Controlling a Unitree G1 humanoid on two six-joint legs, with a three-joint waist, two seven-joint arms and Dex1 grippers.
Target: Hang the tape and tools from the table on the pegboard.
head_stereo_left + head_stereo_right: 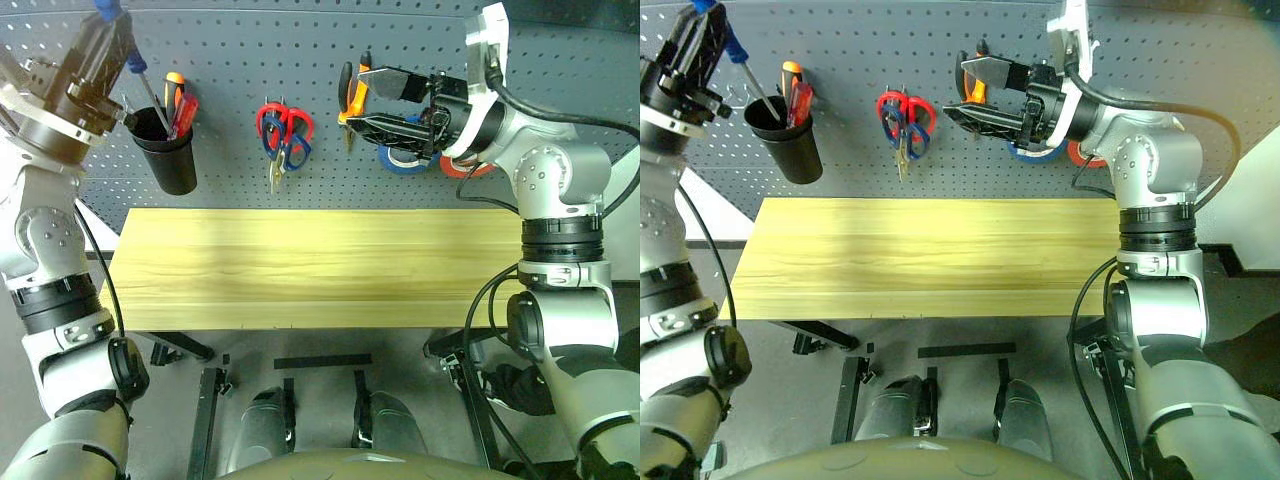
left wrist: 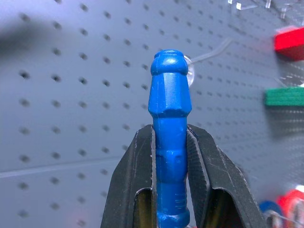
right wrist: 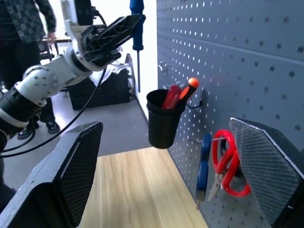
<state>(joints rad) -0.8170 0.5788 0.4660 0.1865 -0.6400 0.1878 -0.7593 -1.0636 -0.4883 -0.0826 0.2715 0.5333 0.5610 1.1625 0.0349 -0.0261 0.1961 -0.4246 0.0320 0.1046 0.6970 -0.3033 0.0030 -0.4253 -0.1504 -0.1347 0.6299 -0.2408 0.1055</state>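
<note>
Left gripper (image 1: 100, 45), jaws clamped on the blue screwdriver (image 3: 137, 28), holds it above the black cup (image 1: 167, 150) on the pegboard (image 1: 300, 40). Right gripper (image 1: 385, 100): jaws wide, empty. Next: lower the tip into the cup.

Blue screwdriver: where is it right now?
The blue screwdriver is gripped in the left gripper, raised at the far left of the pegboard, its shaft angling down toward the black cup.
</note>
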